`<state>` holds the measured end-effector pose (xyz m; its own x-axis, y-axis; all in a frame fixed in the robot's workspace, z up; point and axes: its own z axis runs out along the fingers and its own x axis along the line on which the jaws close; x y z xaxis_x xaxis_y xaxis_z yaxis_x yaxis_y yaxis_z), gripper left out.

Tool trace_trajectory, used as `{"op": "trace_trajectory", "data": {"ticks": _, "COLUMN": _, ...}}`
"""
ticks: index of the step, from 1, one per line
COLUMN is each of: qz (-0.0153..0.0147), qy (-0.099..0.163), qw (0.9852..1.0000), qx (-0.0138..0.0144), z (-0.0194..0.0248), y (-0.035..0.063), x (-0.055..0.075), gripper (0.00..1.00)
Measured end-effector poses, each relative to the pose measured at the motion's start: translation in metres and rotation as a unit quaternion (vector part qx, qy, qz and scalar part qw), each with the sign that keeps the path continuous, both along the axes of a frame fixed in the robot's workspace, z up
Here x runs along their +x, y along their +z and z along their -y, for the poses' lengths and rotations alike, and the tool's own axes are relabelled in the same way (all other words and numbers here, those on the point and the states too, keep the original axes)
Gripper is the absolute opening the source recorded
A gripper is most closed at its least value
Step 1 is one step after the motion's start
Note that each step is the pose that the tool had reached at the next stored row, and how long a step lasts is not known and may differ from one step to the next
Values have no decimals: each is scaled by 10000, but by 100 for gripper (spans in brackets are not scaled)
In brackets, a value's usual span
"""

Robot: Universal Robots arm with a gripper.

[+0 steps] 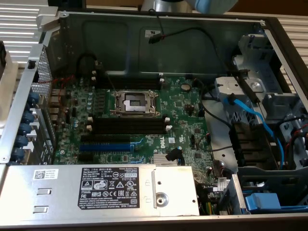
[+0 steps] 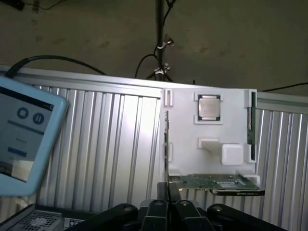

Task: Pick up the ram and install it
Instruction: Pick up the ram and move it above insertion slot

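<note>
Wrist view: the gripper [image 2: 168, 206] has its two fingers almost pressed together, pinching the thin ram [image 2: 166, 144]. The ram hangs in the air above the white holder [image 2: 185, 122].

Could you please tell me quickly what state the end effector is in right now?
The end effector is closed on the ram, gripped edge-on above the white holder.
</note>
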<state>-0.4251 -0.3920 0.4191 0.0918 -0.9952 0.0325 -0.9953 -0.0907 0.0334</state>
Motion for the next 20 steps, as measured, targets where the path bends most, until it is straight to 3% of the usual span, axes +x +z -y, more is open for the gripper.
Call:
{"op": "trace_trajectory", "data": {"ticks": 4, "qz": -1, "qy": -6, "qw": 10000, "qx": 1, "z": 6, "y": -1, "x": 61, "gripper": 12}}
{"op": "trace_trajectory", "data": {"ticks": 16, "qz": -1, "qy": -6, "qw": 10000, "qx": 28, "z": 34, "y": 20, "x": 608, "gripper": 12}}
{"op": "trace_trajectory", "data": {"ticks": 20, "qz": -2, "qy": -6, "qw": 10000, "qx": 30, "z": 46, "y": 55, "x": 880, "gripper": 12}}
